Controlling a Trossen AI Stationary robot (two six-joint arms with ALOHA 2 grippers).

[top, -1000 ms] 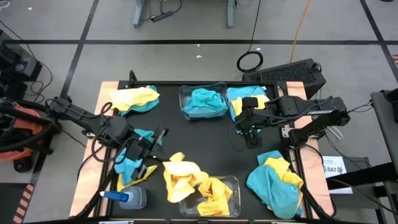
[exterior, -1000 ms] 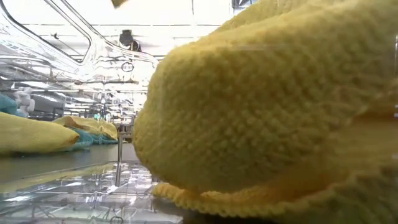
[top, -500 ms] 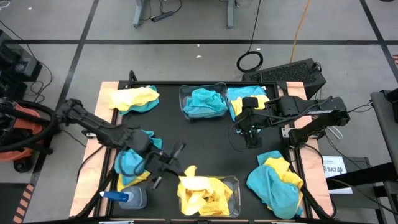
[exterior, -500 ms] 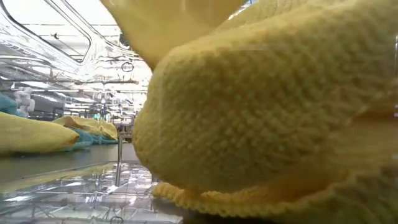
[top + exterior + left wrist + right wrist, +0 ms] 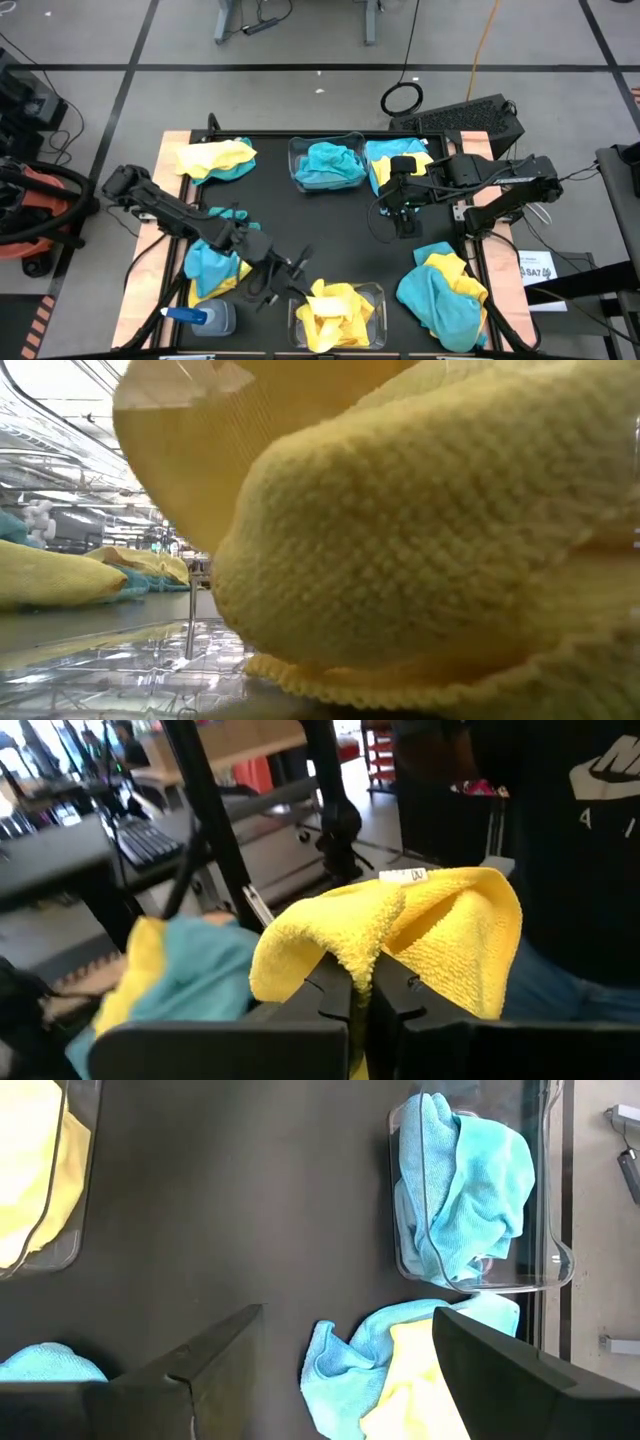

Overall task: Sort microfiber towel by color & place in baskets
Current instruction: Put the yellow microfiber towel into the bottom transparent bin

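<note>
Item: yellow towel [image 5: 420,935], soft, light, floppy; I judge a bunched fold grips best. My left gripper [image 5: 362,988] pinches it at the near basket [image 5: 372,300]. Right gripper [image 5: 398,205] spread, idle near 1 blue-filled basket [image 5: 297,152].

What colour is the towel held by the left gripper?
Yellow towel, clamped by the left gripper; clearest in the left wrist view.

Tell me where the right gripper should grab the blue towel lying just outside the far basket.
Probably pinch the raised blue fold of that towel, coming straight down from above. It lies bunched on the mat beside the far basket, and the right gripper hangs open nearby.
</note>
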